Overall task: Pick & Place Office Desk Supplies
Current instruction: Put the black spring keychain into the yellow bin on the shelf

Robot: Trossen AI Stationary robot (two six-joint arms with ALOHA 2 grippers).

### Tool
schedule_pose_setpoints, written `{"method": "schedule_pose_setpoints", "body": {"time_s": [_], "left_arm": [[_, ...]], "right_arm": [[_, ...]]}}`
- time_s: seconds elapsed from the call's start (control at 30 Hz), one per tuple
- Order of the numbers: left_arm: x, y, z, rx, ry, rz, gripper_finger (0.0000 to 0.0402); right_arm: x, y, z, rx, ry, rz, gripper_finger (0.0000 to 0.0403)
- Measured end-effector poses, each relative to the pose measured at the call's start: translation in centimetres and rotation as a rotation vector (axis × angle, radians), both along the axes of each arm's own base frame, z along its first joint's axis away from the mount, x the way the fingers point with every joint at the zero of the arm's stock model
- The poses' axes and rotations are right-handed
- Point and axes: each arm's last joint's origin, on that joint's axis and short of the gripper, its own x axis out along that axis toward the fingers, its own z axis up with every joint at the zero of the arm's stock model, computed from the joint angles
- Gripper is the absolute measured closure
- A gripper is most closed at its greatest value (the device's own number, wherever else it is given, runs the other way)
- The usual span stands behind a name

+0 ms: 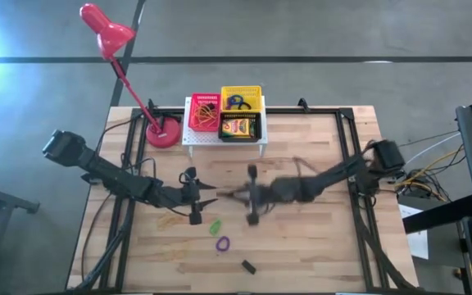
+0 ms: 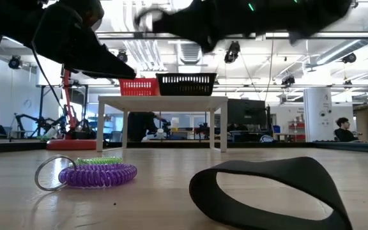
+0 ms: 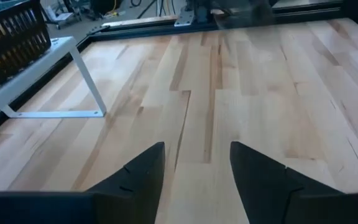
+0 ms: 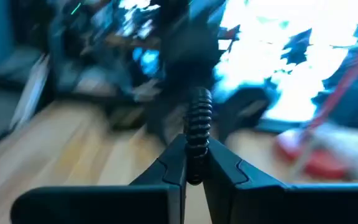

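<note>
High view showed loose supplies on the table's near half, among them one green loop (image 1: pixel 215 225), one purple coil loop (image 1: pixel 222 243), one black band (image 1: pixel 247 265) lying diagonally. Right gripper (image 4: pixel 194 177) pinched a black coil in the air above the table; left gripper (image 3: pixel 197 162) hovered open.

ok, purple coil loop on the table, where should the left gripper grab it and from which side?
From straight above, pinching one side of the purple coil. It lies flat, so only its coiled wall offers an edge. Avoid the thin metal ring. Left gripper is open and empty.
</note>
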Motion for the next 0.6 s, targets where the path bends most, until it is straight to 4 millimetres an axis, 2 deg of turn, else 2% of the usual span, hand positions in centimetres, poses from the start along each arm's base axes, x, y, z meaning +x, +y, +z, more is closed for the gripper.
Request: {"method": "schedule_pose_setpoints", "body": {"time_s": [0.13, 0.3, 0.37, 0.43, 0.6], "left_arm": [[0.0, 0.0, 0.0, 0.0, 0.0, 0.0, 0.0223], [0.0, 0.1, 0.0, 0.006, 0.0, 0.002, 0.0224], [0.0, 0.1, 0.0, 0.007, 0.001, 0.003, 0.0224], [0.0, 0.1, 0.0, 0.007, 0.001, 0.002, 0.0224], [0.0, 0.1, -0.1, 0.008, 0.007, 0.002, 0.0224]], "right_arm": [[0.0, -6.2, 5.9, 0.099, -0.016, -0.176, 0.0376], [-1.2, -15.5, 11.4, 0.176, 0.221, -0.467, 0.0376], [-1.7, -19.0, 12.8, 0.217, 0.285, -0.555, 0.0376], [-2.4, -22.3, 13.2, 0.273, 0.369, -0.592, 0.0376], [-3.2, -28.7, 13.1, 0.513, 0.457, -0.493, 0.0366]]}}
